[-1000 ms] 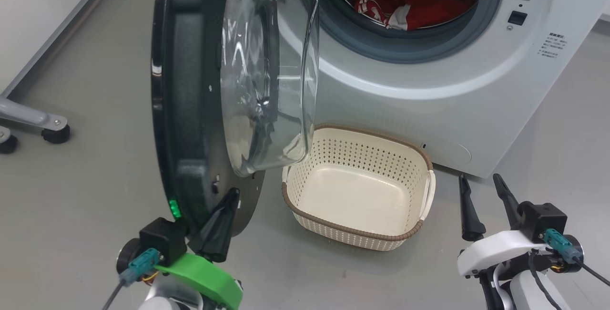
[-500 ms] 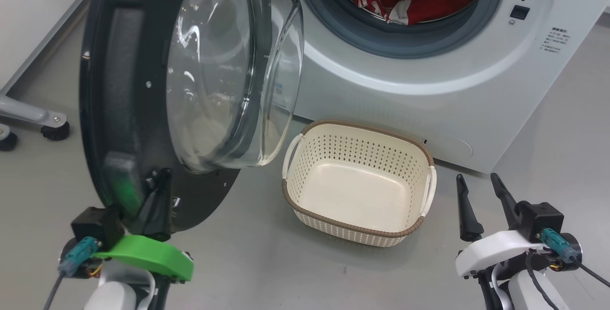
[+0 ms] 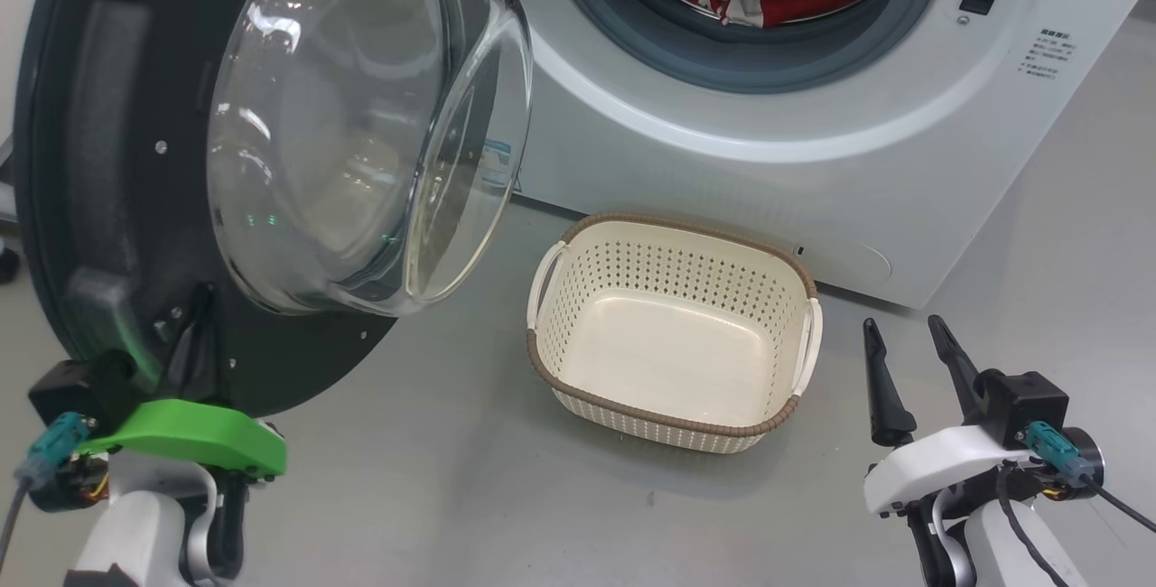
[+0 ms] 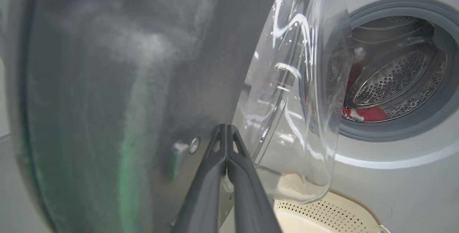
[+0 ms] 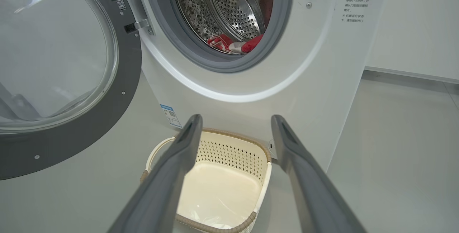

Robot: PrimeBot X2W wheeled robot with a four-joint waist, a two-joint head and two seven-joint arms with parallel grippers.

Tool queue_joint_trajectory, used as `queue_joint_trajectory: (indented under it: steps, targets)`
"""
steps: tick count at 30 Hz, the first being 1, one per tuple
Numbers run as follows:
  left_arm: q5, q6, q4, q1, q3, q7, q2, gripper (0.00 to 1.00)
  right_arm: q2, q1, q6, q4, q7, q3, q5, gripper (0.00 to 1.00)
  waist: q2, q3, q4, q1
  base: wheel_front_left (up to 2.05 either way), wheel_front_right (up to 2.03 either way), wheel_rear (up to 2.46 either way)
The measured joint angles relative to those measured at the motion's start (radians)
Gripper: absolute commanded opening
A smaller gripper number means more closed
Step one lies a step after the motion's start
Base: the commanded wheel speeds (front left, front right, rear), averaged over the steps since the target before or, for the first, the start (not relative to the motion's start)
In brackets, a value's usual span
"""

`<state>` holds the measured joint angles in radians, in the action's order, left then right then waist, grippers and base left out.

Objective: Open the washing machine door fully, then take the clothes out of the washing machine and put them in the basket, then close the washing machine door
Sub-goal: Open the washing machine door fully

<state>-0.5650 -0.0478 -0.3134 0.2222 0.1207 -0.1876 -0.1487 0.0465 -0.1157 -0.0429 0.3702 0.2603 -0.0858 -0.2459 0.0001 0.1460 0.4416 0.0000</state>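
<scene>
Swinging wider, the washing machine door (image 3: 99, 163) touches the left hand (image 4: 226, 129).

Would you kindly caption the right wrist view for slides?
Open right gripper faces empty basket; clothes lie in the washing machine, door open.

Glossy glass door (image 3: 361, 117), matt plastic basket (image 3: 668, 266), probably steel drum (image 5: 233, 7)

A smooth, pale grey floor (image 3: 470, 497) is seen beneath everything. The white washing machine (image 3: 722, 172) is stood directly on it. The cream basket (image 3: 659, 429) is set upright on the floor just before the machine's lower front; whether the two touch cannot be told. A soft shadow is cast along the basket's near side.
</scene>
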Motion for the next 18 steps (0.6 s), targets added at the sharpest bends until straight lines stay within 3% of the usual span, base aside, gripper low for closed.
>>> queue_joint_trajectory:
  steps: [18]
  targets:
    - [-0.015, -0.018, -0.174, 0.093, -0.098, -0.034, -0.047, 0.00, 0.000, -0.019, 0.000, 0.003, 0.000, 0.010, 0.002, 1.00, 0.0000, 0.010, -0.007, 0.0000, 0.00, 0.00, 0.00]
